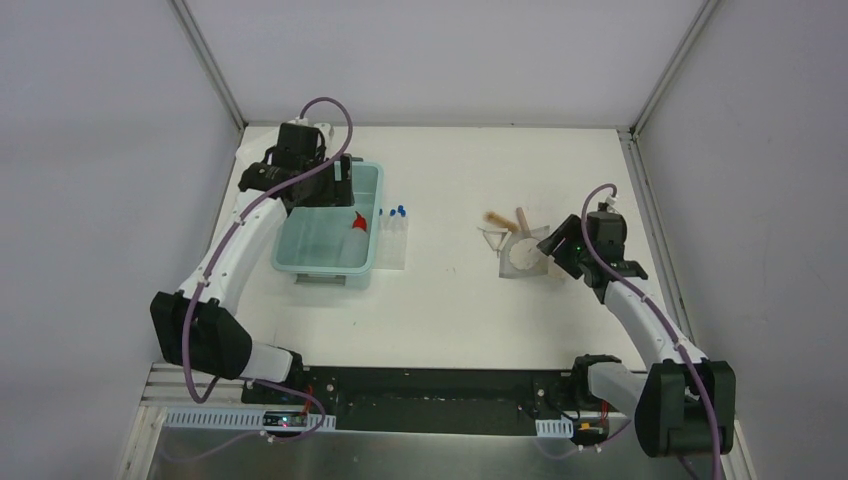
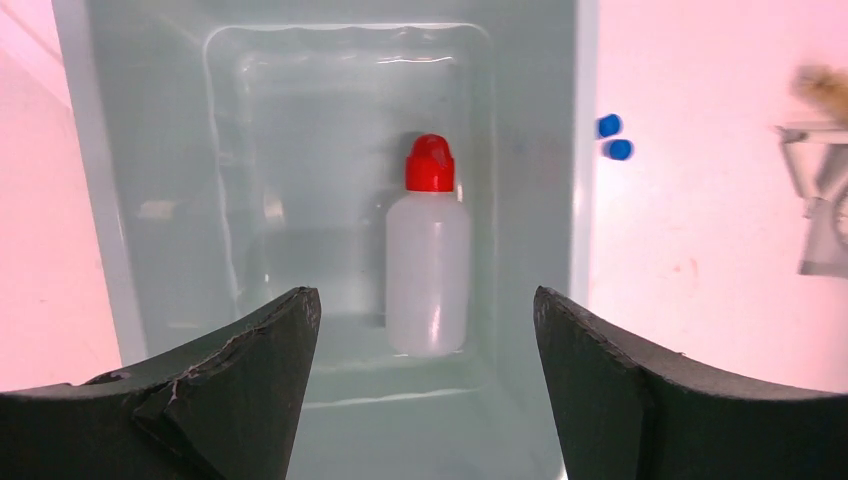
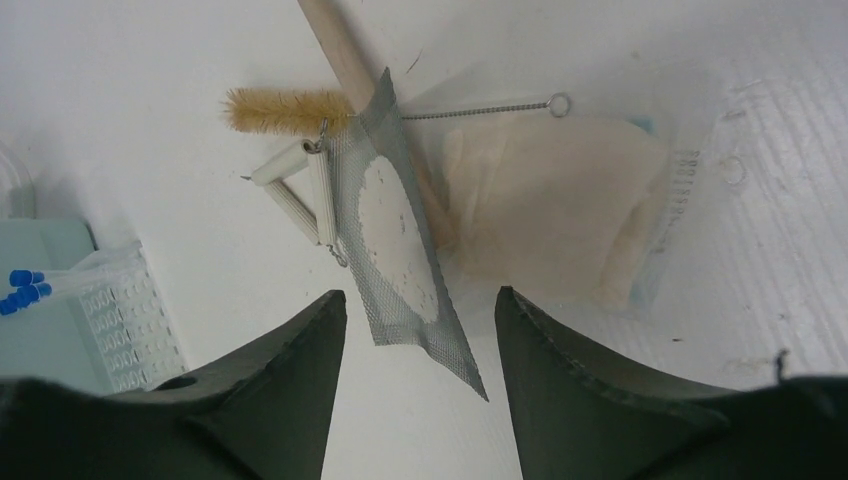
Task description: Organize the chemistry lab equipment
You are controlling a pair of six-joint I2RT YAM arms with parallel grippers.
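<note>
A white squeeze bottle (image 2: pixel 428 262) with a red cap lies inside the pale teal bin (image 2: pixel 130 200), cap pointing away from me. My left gripper (image 2: pixel 425 300) hangs open above the bottle, touching nothing; from above, the left gripper (image 1: pixel 335 182) is over the bin's far end. On the right lies a wire gauze square (image 3: pixel 400 230) with a white centre. One corner of it sits between the fingers of my right gripper (image 3: pixel 420 295), which stand open and apart from the mesh. Beyond the gauze are a bristle brush (image 3: pixel 275 110), a wooden handle (image 3: pixel 335 50) and a clay triangle (image 3: pixel 295 185).
A clear tube rack (image 1: pixel 392 242) with blue-capped tubes (image 1: pixel 398 212) stands just right of the bin (image 1: pixel 290 235). A clear bag with beige contents (image 3: pixel 550 210) lies to the right of the gauze. White walls enclose the table's back and sides.
</note>
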